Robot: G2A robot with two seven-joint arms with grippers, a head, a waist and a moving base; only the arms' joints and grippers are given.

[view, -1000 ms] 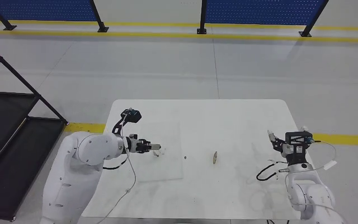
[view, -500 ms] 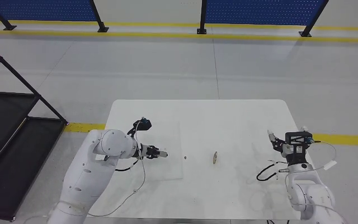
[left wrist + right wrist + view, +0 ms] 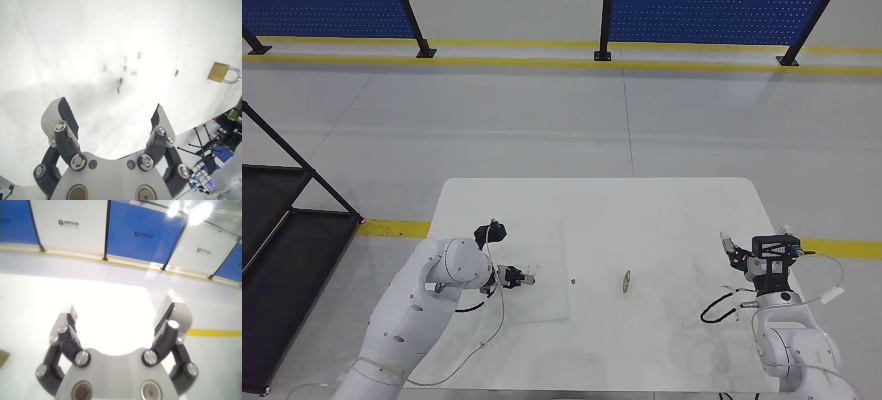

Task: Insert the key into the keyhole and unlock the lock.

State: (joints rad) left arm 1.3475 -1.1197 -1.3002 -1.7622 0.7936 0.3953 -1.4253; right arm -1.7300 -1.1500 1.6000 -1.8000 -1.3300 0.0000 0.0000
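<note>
Left wrist view: the left gripper (image 3: 110, 103) hangs over the white table (image 3: 56, 47), fingers spread wide and holding nothing. The small silver key (image 3: 119, 86) lies flat just ahead of the fingertips, touching neither, well apart from the brass padlock (image 3: 223, 73). The right gripper (image 3: 122, 300), far from the padlock, also gapes empty.

Test hall — blue partitions (image 3: 712, 20), yellow floor-lines (image 3: 522, 62)
</note>
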